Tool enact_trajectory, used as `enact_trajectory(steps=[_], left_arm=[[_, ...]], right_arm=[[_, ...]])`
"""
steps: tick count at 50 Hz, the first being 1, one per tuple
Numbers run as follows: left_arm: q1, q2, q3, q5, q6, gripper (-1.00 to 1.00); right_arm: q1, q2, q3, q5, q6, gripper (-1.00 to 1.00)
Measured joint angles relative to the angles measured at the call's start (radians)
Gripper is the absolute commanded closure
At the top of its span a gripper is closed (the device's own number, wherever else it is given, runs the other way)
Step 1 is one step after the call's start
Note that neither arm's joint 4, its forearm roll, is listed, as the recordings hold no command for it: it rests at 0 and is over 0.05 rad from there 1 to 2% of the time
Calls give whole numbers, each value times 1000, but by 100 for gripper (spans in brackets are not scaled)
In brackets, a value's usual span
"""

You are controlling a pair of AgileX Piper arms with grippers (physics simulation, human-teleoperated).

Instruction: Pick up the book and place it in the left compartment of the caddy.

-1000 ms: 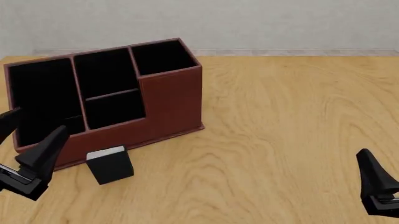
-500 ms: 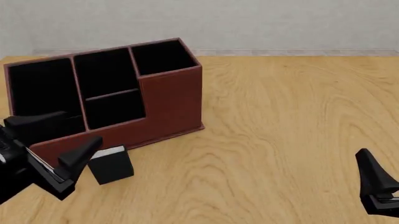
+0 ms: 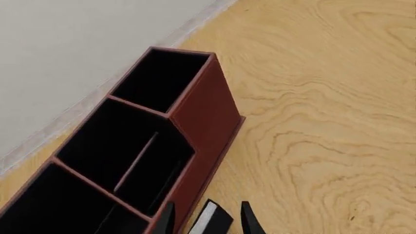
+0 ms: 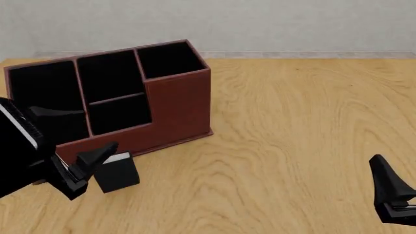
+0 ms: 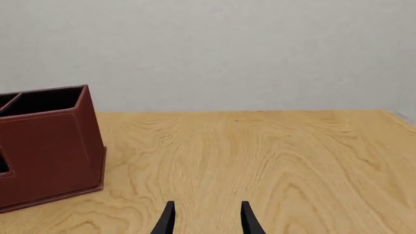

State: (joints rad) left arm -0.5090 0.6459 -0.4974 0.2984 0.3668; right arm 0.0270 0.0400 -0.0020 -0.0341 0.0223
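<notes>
The book (image 4: 116, 171) stands on the bench (image 4: 293, 126), just in front of the caddy (image 4: 177, 100), whose left compartment (image 4: 39, 92) is black inside. The left claw (image 4: 78, 146) is low beside it, and the left wrist view shows its fingers spread with the book's white edge between them, not clamped. The right claw (image 5: 204, 219) hangs wide apart, well off to the right, gripping nothing.
</notes>
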Motion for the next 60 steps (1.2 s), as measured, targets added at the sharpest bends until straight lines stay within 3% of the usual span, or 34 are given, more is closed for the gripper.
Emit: enact_trajectory(steps=[17,31,60], left_arm=[[-19,77,-98,86,-9,-100],[-27,137,-122,134,-9,-100],[57,240,-143,138,81,-100]], right_arm=[[4,1,0,0,-1,-100],[7,13,0,-10,-2,-100],[10,27,1,-23,-5,-100]])
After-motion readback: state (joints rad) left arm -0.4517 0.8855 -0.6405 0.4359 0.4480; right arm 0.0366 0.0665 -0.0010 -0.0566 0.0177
